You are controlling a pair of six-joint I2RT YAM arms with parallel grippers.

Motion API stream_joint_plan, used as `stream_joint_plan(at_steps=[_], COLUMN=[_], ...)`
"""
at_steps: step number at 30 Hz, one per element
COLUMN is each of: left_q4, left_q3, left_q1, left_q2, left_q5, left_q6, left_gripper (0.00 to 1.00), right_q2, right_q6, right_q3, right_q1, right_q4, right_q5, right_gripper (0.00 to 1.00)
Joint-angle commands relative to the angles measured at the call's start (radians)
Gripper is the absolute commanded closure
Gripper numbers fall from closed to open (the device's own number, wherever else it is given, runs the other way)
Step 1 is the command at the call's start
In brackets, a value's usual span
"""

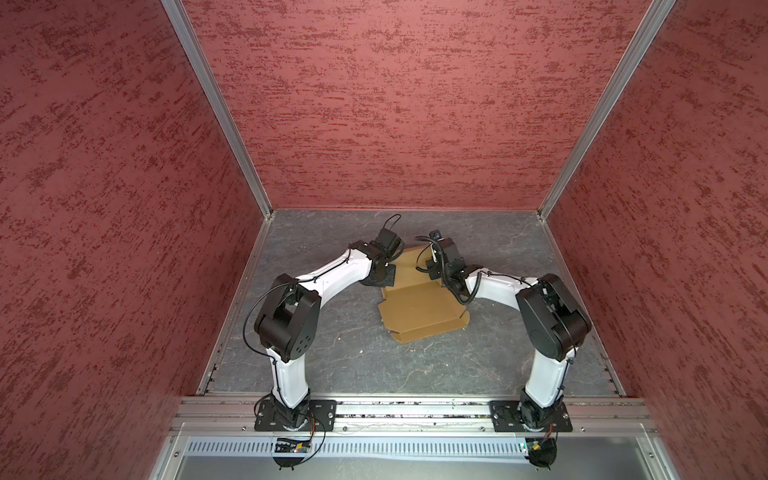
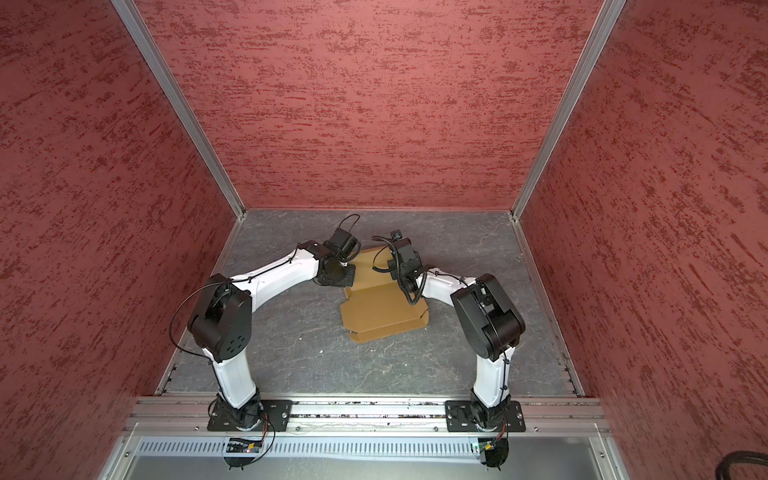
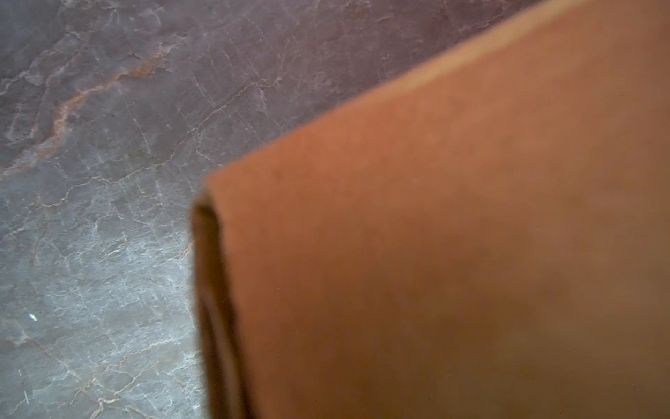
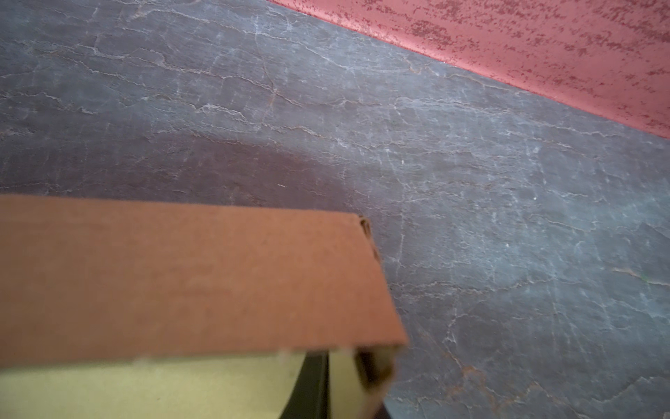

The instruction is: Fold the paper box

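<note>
We see the plain brown, corrugated cardboard paper box (image 1: pixel 419 311) near the middle of the grey stone-patterned table (image 1: pixel 332 357). Its near part lies flat and its panel toward 12 o'clock is tilted up. The left gripper (image 1: pixel 384 276) sits at that panel's 9 o'clock edge with its fingers together; whether cardboard lies between them we cannot tell. The right gripper (image 1: pixel 432 270) sits at the 3 o'clock edge; its fingers are hidden, so we cannot tell their state.

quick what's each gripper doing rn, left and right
left gripper: closed, at the edge of the box; whether it grips it is hidden
right gripper: at the edge of the box; open or closed, cannot tell, cardboard covers it
</note>
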Motion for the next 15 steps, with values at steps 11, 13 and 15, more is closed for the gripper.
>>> stream_joint_plan(at_steps=[11,13,15], left_q4=[0.063,0.064,0.063], left_q3=[0.005,-0.002,-0.005], left_q1=[-0.007,-0.005,-0.005], left_q2=[-0.005,-0.006,-0.007], left_q5=[-0.010,-0.021,-0.029], left_q6=[0.023,0.019,0.015], left_gripper=[0.95,0.95,0.95], right_q2=[-0.016,-0.028,-0.040], right_q6=[0.064,0.070,0.076], right_q3=[0.001,-0.006,-0.015], right_q1=[0.027,0.026,0.027], right_q4=[-0.039,-0.039,-0.039], right_q5=[-0.080,-0.080,-0.081], right_gripper=[0.74,0.73,0.73])
